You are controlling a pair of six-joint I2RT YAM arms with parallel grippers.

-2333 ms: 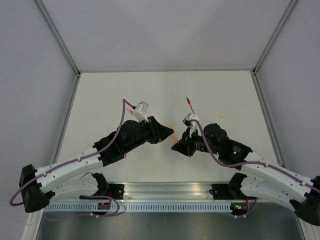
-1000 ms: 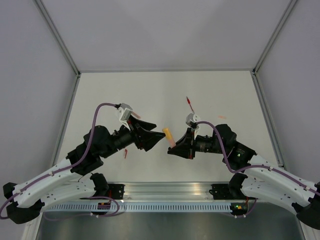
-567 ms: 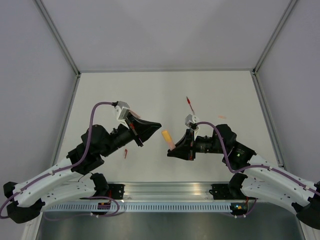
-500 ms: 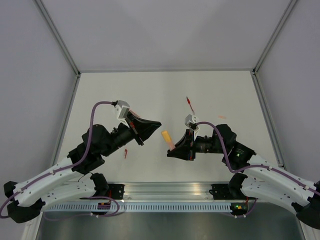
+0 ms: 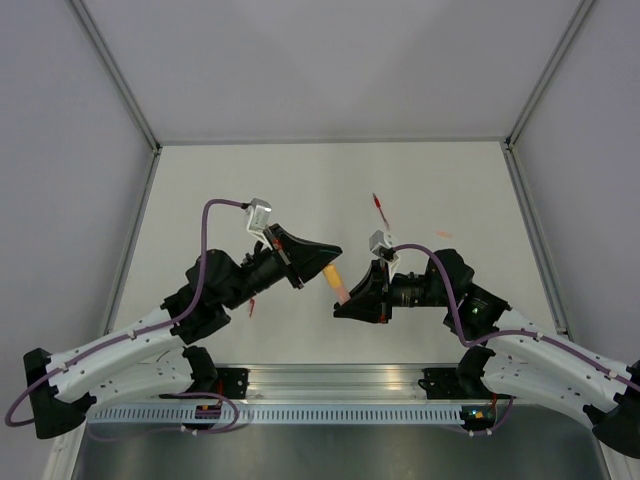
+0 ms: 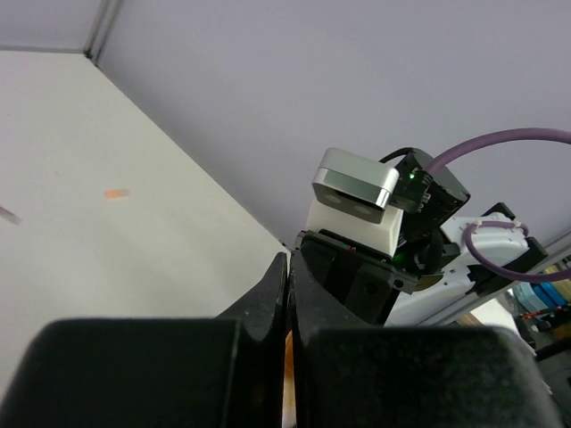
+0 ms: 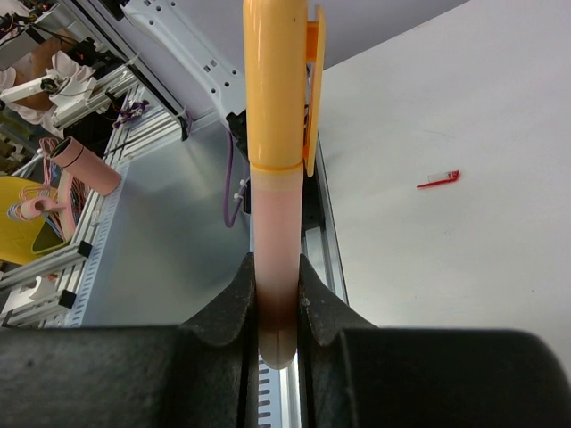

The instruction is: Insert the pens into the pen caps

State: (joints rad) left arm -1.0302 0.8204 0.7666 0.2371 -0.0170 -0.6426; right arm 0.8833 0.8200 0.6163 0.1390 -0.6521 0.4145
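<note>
My right gripper (image 5: 350, 296) (image 7: 277, 278) is shut on the lower end of the orange-peach pen (image 5: 343, 289) (image 7: 275, 232) and holds it above the table. An orange cap (image 5: 330, 274) (image 7: 278, 80) with a clip sits on the pen's upper end. My left gripper (image 5: 333, 262) (image 6: 288, 269) has its jaws together right at the cap's outer end; a thin orange sliver (image 6: 287, 374) shows through the slit between the fingers. The red pen (image 5: 379, 207) lies on the table beyond the right gripper. The red cap (image 5: 251, 306) (image 7: 439, 179) lies under the left arm.
A faint peach mark (image 5: 440, 234) (image 6: 116, 193) lies on the white table (image 5: 330, 180) to the right. Grey walls enclose the table on three sides. The metal rail (image 5: 330, 385) with both arm bases runs along the near edge.
The left gripper, which had let go of the cap and drawn back left, has come back right with jaws together against the cap's end. The right gripper keeps holding the pen still.
</note>
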